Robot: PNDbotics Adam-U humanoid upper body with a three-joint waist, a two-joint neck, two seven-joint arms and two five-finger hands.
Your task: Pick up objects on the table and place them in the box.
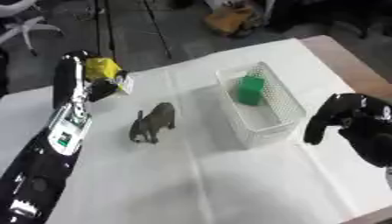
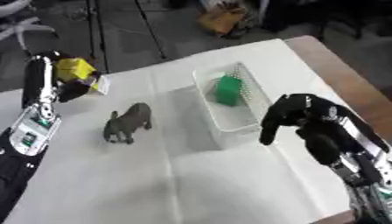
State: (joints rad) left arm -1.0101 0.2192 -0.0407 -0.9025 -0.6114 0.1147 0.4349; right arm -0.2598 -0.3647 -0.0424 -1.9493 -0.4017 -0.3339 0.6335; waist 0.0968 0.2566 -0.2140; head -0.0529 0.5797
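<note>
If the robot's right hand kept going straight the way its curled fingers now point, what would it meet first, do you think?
The right hand has its fingers curled downward beside the white box, so it would probably meet the white tablecloth just next to the box's near corner, though depth is unclear.

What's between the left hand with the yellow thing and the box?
In the left eye view, the grey toy animal stands on the white cloth between the left hand and the box.

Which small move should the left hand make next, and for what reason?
Probably carry the yellow packet rightward toward the white mesh box. The left hand appears curled round it, above the table, while the green block already lies in the box.
</note>
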